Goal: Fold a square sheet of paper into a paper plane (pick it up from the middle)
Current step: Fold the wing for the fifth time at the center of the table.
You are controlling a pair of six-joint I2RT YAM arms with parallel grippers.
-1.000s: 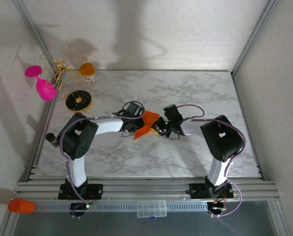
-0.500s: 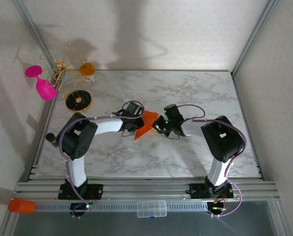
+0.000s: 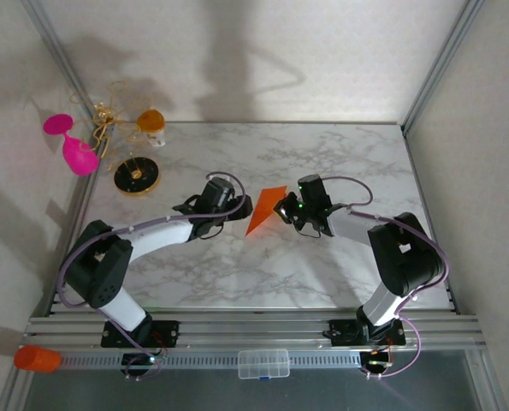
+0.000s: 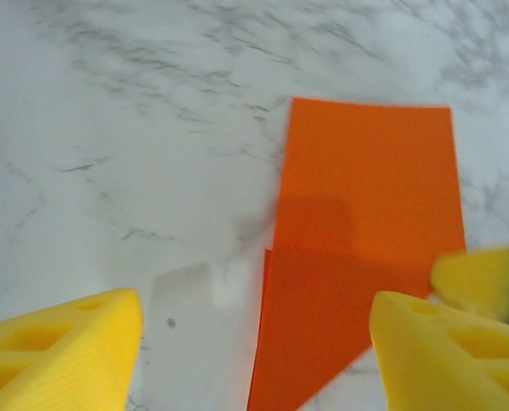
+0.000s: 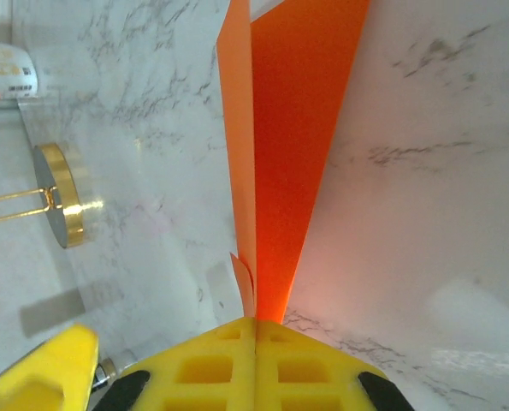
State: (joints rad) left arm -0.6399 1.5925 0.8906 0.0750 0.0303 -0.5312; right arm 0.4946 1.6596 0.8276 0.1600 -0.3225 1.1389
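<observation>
The orange paper is thin and very light. It is folded, with one layer lying over another, so it is a small pointy shape and not a flat square. It is held over the middle of the desk, between the two claws.

Paper like this bends and flops easily. It can slide on the smooth desk, and it may tear if it is pulled hard. A crease stays once it is pressed, so a wrong one would be hard to fix. I think the best place to hold it is on a folded edge, where two layers make it a bit stiffer, with a soft pinch.

The right claw is clenched on one end of the paper, with the layers squeezed between its yellow fingers. The left claw is spread wide and holds nothing. The paper is up off the desk, beyond its fingers.
</observation>
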